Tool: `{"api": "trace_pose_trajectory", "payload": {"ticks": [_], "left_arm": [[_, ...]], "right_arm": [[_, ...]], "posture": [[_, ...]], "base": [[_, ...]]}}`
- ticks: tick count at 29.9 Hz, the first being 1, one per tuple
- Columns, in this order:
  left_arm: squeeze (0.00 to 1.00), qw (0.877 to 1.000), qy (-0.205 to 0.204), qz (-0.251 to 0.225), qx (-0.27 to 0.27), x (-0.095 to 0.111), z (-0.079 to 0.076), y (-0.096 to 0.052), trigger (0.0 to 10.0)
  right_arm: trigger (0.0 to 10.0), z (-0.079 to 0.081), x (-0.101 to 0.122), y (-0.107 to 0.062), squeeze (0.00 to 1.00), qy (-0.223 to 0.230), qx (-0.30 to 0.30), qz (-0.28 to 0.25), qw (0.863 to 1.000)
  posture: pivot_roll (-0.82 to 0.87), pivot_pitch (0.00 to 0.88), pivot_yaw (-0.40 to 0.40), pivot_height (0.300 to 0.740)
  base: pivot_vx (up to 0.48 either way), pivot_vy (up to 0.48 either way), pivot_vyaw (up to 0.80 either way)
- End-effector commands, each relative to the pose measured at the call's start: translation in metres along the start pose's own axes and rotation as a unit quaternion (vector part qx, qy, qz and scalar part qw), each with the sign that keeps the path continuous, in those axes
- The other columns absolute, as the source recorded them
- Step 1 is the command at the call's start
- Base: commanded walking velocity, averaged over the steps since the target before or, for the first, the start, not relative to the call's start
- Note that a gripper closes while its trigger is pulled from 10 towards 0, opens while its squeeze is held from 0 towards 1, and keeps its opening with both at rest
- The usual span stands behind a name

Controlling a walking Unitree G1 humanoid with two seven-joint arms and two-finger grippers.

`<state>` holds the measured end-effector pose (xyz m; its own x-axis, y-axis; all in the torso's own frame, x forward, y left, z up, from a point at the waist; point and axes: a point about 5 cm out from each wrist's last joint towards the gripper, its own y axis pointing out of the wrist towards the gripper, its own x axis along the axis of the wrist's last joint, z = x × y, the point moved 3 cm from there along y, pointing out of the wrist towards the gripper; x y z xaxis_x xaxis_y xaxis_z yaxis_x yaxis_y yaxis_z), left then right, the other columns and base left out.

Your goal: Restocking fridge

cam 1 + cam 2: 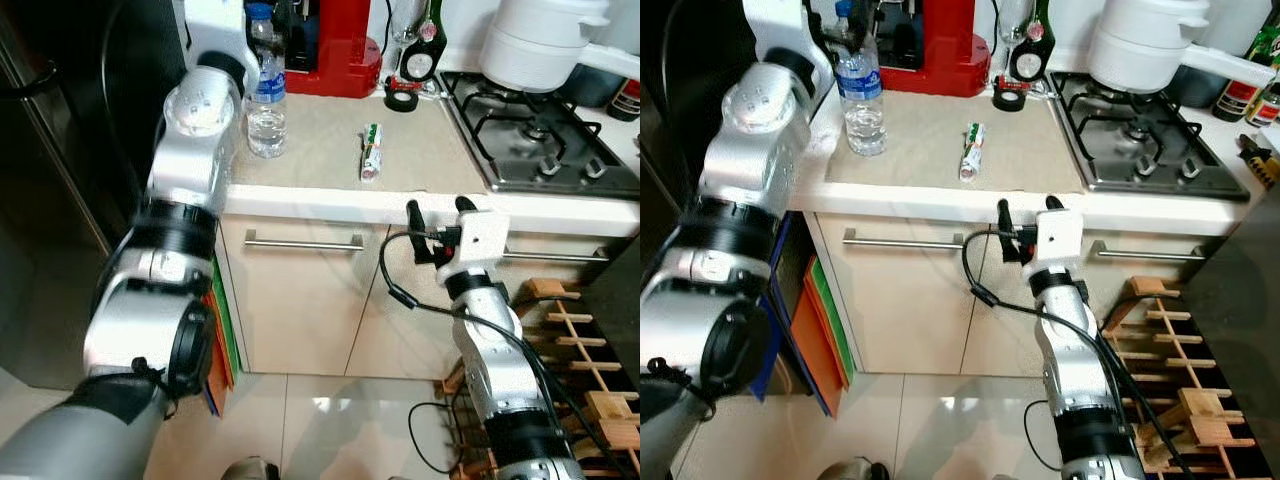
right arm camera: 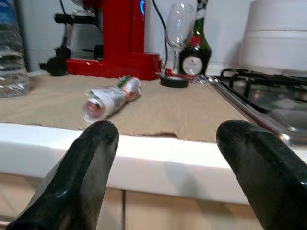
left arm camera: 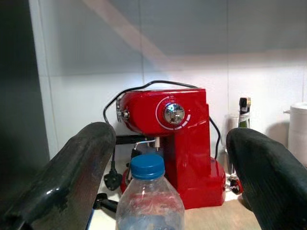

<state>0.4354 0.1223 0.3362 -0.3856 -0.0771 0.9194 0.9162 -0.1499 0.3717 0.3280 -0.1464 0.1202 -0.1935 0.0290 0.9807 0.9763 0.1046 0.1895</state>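
In the left eye view, we reach our left arm up toward the far left of the counter, where a water bottle with a blue cap stands upright on a beige mat. Just behind it stands a red coffee machine. A rolled packet lies on the mat to the right of the bottle, well apart from it. A roll of black tape sits farther back, and a gas hob takes the right side, carrying a white pot. The dark fridge stands at the far left. Our right gripper hovers in front of the counter's near edge, fingers spread and holding nothing.

In the right eye view, a wooden rack stands on the floor at the right, below the drawer fronts.

In the left wrist view, our left gripper is spread wide, and the bottle's cap sits between its two black fingers, touching neither; the red machine fills the background.

In the right wrist view, the right fingers frame the white counter edge, with the packet lying on the mat beyond, and a wine glass and dark green bottle near the wall.
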Motion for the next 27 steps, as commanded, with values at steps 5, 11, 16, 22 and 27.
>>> {"api": "trace_pose_trajectory", "payload": {"ticks": [5,11,16,22,27], "left_arm": [[0.0,1.0,-0.013,0.008,-0.009,0.008,-0.001,0.012,10.0],[0.0,0.999,-0.021,0.03,-0.029,0.003,-0.01,0.016,10.0],[0.0,0.999,-0.015,0.032,-0.035,0.003,-0.014,0.018,6.5],[0.0,0.998,-0.024,0.056,-0.028,-0.01,-0.016,0.017,0.0],[0.0,0.997,-0.036,0.058,-0.024,-0.014,-0.015,0.017,0.0]], "right_arm": [[10.0,-0.004,0.002,-0.013,0.0,-0.004,-0.014,-0.002,1.0],[10.0,-0.011,0.002,-0.017,0.0,-0.007,-0.029,0.003,1.0],[10.0,-0.013,0.002,-0.02,0.0,-0.009,-0.034,0.005,0.999],[10.0,-0.015,0.004,-0.021,0.0,-0.011,-0.037,0.006,0.999],[10.0,-0.017,0.005,-0.022,0.0,-0.015,-0.036,0.008,0.999]], "posture": [[-0.12,0.0,0.026,0.74],[-0.13,0.0,0.035,0.74],[-0.14,0.0,0.04,0.74],[-0.15,0.0,0.035,0.74],[-0.16,0.0,0.025,0.74]], "base": [[0.0,0.0,0.0],[0.0,0.0,0.0],[0.0,0.0,0.0],[0.0,0.0,0.0],[0.0,0.0,0.0]]}}
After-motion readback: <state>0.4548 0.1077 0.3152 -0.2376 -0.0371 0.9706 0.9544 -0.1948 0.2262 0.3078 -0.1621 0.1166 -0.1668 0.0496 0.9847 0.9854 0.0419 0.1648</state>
